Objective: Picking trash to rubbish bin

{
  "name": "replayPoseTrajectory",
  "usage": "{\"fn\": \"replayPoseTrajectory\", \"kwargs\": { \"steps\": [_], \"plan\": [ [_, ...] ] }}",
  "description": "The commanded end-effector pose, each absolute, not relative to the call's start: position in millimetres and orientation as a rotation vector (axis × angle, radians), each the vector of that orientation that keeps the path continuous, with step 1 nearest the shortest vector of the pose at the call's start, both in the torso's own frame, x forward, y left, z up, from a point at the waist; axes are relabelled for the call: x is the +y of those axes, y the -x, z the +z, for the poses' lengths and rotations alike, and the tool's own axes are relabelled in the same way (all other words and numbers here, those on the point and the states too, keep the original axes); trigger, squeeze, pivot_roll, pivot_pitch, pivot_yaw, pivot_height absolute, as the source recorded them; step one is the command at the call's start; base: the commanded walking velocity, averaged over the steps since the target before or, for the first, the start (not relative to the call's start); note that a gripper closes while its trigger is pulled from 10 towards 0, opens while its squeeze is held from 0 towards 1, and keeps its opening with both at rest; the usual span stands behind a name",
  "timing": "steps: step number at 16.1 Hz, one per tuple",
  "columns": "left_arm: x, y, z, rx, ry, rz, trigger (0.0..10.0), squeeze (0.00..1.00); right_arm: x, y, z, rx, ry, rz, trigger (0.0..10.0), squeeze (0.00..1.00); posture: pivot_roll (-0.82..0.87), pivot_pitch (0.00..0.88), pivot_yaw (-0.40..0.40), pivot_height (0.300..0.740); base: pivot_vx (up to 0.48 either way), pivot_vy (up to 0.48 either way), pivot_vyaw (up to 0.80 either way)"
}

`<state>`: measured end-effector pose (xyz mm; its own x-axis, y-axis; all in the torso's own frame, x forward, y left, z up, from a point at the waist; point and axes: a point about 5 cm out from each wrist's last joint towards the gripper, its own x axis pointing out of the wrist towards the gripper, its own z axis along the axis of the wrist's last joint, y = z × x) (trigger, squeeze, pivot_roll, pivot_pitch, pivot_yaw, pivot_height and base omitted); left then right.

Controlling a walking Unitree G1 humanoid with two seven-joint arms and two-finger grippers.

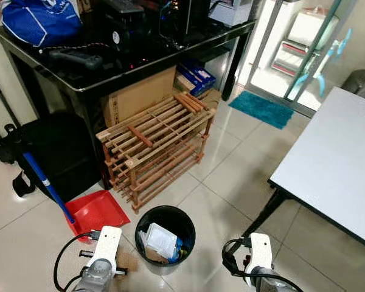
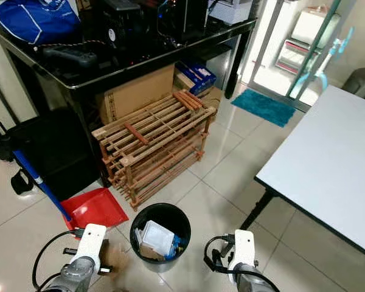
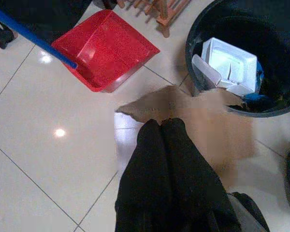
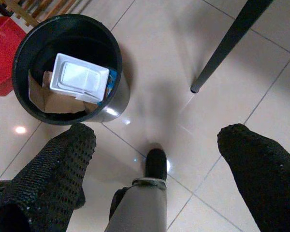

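A black rubbish bin (image 1: 165, 209) stands on the tiled floor just ahead, between my two arms. Inside it lie a white foam box (image 4: 79, 77) and scraps of cardboard. My left gripper (image 3: 160, 123) is shut on a torn piece of brown cardboard (image 3: 210, 128), held low over the floor just left of the bin, with one corner of the piece reaching the rim. The same cardboard (image 1: 126, 263) shows beside my left wrist in the left eye view. To the right of the bin my right gripper (image 4: 157, 136) hangs open and holds nothing.
A red dustpan (image 1: 100, 210) with a blue handle lies left of the bin. Behind the bin stands a wooden shoe rack (image 1: 155, 146), under a black desk (image 1: 140, 64). A white table (image 1: 340, 158) fills the right, with its black leg (image 4: 227, 43) close to my right gripper.
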<state>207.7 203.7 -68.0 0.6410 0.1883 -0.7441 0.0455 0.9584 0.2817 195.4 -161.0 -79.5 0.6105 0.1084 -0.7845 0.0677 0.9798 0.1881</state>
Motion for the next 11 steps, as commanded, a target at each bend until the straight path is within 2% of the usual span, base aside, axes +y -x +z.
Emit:
{"fn": "replayPoseTrajectory", "kwargs": {
  "steps": [1,11],
  "plan": [
    [201.6,-209.5,-67.4,0.869,-0.295,0.077,10.0,0.0,-163.7,-195.4,-79.4,0.918,-0.208,0.019,10.0,0.0,-0.04,0.049,-0.095,0.74,0.334,0.0,0.0],
    [203.1,-208.8,-67.7,0.875,-0.302,0.079,10.0,0.0,-161.8,-194.7,-79.9,0.921,-0.213,0.025,10.0,0.0,-0.04,0.049,-0.094,0.74,0.346,0.0,0.0]
  ]
}}
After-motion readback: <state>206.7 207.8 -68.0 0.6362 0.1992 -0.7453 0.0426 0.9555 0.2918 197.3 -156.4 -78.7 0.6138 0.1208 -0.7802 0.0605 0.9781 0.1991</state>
